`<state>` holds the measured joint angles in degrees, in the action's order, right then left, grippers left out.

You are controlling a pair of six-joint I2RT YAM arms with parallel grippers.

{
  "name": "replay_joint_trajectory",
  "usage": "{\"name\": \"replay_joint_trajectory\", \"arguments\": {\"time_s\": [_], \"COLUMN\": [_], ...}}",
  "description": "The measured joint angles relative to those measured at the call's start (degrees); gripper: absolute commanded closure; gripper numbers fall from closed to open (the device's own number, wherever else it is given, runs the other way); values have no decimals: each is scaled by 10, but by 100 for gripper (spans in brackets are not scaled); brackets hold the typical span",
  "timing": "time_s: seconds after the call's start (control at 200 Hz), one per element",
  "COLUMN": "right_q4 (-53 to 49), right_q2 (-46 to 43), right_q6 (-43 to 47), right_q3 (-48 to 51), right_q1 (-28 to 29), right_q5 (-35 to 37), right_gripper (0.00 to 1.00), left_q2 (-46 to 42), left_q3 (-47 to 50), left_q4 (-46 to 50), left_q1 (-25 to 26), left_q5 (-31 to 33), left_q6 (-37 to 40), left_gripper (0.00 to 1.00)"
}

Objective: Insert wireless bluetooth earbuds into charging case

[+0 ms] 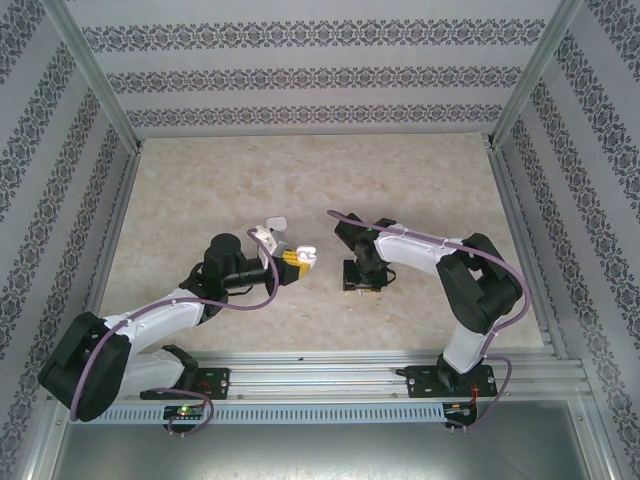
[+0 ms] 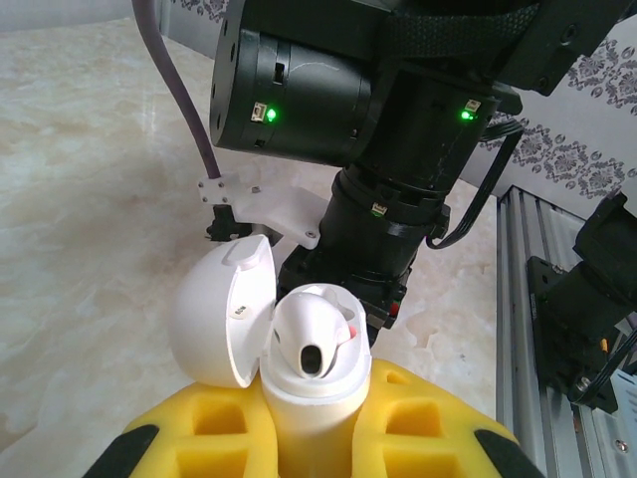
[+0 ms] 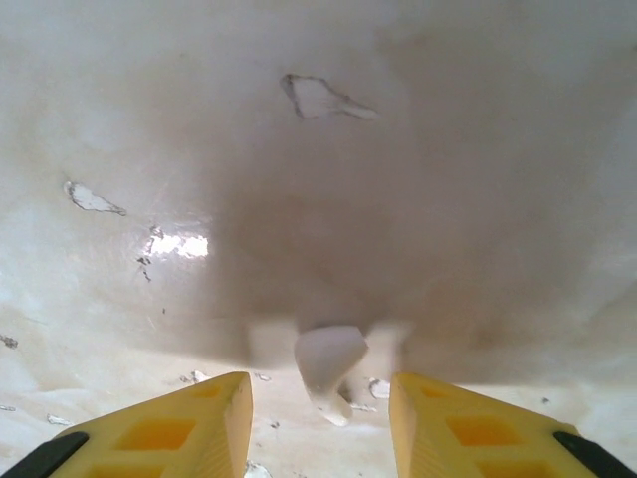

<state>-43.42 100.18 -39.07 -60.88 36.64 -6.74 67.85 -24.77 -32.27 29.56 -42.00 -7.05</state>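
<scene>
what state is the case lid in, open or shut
Open: the lid is swung back beside the case, its inside showing.

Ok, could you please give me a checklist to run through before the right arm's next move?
1. Charging case clamped between left fingers: ok.
2. Lid swung open: ok.
3. Seated earbud in the case: ok.
4. Loose earbud on the table between open right fingers: ok.
5. Free slot beside the seated earbud: cannot tell.
6. Loose earbud's orientation, blurred: cannot tell.
</scene>
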Motion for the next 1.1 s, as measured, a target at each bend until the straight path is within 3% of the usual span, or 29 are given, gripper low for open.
{"name": "replay_joint_trajectory", "arguments": {"time_s": [0.689, 1.099], "right_q4": [-18, -27], "right_q2": [48, 52], "right_q6": [-10, -10], "right_q3": [-41, -48], "right_q1": [8, 10], "right_q5": [32, 42], "right_gripper": [68, 77], "left_q2": [-18, -20], "left_q3": [0, 1], "left_q4": [10, 18], "left_q1": [0, 0], "left_q5": [0, 2], "left_q6": [0, 0], "left_gripper": [100, 100]}}
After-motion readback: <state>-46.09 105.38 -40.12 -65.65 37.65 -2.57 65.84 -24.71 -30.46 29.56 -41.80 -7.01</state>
